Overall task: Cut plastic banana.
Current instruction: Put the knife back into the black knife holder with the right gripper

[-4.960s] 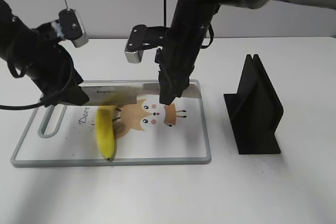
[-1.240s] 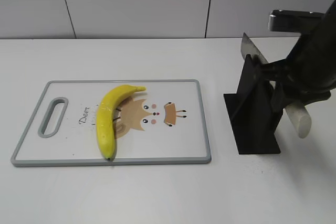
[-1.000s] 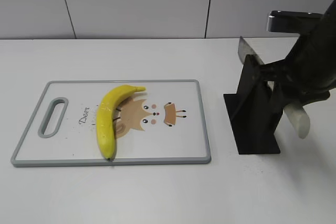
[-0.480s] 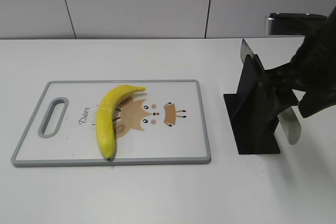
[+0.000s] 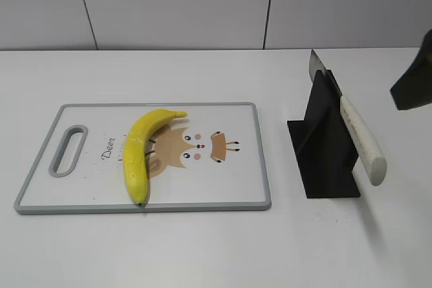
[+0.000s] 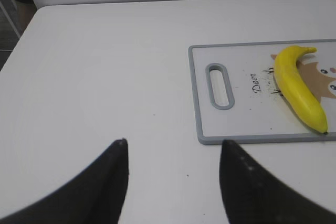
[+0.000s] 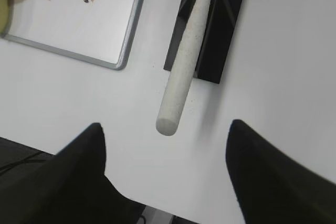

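The yellow plastic banana (image 5: 140, 154) lies whole on the white cutting board (image 5: 229, 180); both also show in the left wrist view, banana (image 6: 297, 85) and board (image 6: 236, 124). A knife with a white handle (image 5: 363, 141) rests in the black stand (image 5: 326, 146), its handle sticking out toward the front right; it also shows in the right wrist view (image 7: 182, 74). My right gripper (image 7: 165, 129) is open and empty, just behind the handle's end; only a dark corner of it (image 5: 413, 80) shows at the exterior view's right edge. My left gripper (image 6: 173, 148) is open and empty over bare table, left of the board.
The board has a grey rim, a handle slot (image 5: 67, 150) at its left end and a cartoon deer print (image 5: 196, 148). The black stand (image 7: 212, 35) sits on the white table right of the board. A grey wall runs behind the table.
My right gripper has let go of the knife handle and drawn back up and to the right, almost out of the exterior view. The knife stays in the stand. The banana has not moved.
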Robot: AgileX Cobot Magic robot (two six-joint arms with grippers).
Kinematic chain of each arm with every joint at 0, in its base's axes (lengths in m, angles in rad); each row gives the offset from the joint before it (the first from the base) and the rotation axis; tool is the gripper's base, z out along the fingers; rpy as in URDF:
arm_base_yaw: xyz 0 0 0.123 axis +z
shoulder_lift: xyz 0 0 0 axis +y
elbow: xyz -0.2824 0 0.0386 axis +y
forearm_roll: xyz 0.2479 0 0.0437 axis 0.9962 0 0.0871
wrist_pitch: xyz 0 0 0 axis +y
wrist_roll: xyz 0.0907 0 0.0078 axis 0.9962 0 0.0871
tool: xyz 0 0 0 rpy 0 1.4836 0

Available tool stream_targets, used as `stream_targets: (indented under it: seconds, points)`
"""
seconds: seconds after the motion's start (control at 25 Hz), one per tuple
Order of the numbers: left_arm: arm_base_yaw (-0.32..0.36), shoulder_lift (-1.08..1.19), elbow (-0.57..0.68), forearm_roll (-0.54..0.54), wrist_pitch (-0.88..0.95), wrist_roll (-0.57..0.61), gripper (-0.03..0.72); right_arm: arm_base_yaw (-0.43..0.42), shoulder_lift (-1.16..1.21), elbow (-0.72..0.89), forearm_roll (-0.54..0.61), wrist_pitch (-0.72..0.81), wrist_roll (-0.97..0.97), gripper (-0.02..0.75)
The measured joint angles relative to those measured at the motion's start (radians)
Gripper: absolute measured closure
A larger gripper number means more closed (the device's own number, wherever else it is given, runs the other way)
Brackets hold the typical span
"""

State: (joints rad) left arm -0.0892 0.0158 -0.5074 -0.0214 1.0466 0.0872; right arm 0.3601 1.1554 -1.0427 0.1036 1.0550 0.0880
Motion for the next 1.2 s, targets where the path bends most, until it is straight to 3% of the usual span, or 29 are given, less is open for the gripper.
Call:
stream_targets:
  seconds: [0.2,0.48,1.2]
  points:
    - [0.0,0.0,0.0,0.001,0.0,0.0,0.153,0.0,-0.172,0.075,0.001,0.0,-0.057,0.178]
    - [0.0,0.0,0.0,0.001,0.0,0.0,0.035,0.0,-0.408,0.25,-0.016,-0.032,-0.137,0.178]
    - [0.0,0.0,0.0,0.002,0.0,0.0,0.075,0.0,-0.933,0.62,-0.063,-0.092,-0.157,0.18]
